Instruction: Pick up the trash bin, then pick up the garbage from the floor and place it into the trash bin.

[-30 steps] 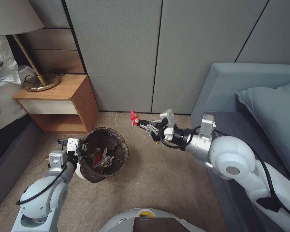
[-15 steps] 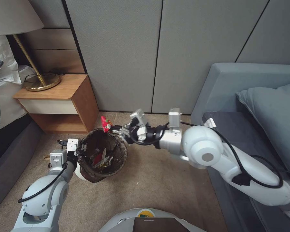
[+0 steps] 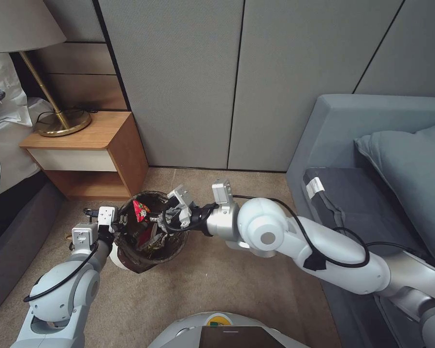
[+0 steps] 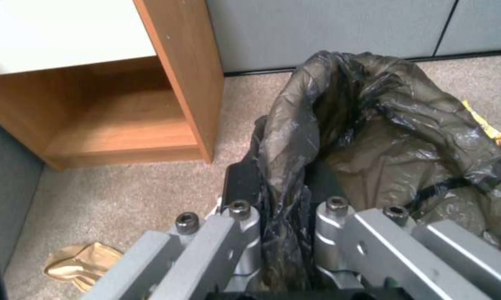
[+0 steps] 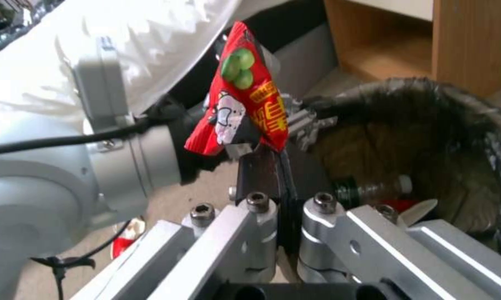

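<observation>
Right gripper (image 3: 147, 216), clamped on a red paper snack packet (image 3: 140, 210), hangs directly above the bag-lined white plastic trash bin (image 3: 125, 258), whose rim the left gripper (image 3: 122, 223) pinches.

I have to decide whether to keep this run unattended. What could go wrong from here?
1. The right gripper pinches the red packet by one edge over the trash bin; the packet hangs near the rim, so on release it might catch the liner bag or fall outside.
2. The left gripper holds the bin by the rim and liner alone; the thin liner may slip.
3. Both grippers sit close together at the rim, so they could bump.
</observation>
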Controlling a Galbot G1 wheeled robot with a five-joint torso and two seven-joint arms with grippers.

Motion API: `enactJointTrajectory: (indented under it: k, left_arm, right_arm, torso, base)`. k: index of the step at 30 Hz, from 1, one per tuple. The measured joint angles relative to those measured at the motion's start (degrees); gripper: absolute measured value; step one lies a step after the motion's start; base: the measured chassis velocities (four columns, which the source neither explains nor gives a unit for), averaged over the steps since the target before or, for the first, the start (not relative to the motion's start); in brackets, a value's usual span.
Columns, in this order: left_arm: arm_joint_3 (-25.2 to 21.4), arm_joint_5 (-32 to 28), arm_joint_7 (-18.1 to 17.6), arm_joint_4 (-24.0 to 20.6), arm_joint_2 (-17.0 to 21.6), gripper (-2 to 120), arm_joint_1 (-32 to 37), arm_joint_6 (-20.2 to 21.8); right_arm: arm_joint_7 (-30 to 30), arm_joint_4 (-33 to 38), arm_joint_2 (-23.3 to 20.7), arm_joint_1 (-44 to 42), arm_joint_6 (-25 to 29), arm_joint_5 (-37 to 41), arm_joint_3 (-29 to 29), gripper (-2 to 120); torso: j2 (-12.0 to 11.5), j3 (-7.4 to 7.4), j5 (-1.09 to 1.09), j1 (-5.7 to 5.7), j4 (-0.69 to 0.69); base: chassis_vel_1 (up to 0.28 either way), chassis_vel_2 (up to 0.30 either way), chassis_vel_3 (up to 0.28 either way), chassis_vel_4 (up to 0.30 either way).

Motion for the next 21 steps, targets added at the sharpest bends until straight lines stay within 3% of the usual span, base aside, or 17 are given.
enactJointTrajectory:
  k: [21]
  left_arm:
    - [-0.5,-0.4,0.2,0.6,-0.3,7,0.0,0.0]
  right_arm:
    - [0.3,-10.1,3.6,-1.8,-1.3,-5.0,-3.2,0]
  torso:
    - [0.0,0.0,0.01,0.0,0.0]
  base:
    - [0.0,0.0,0.0,0.0]
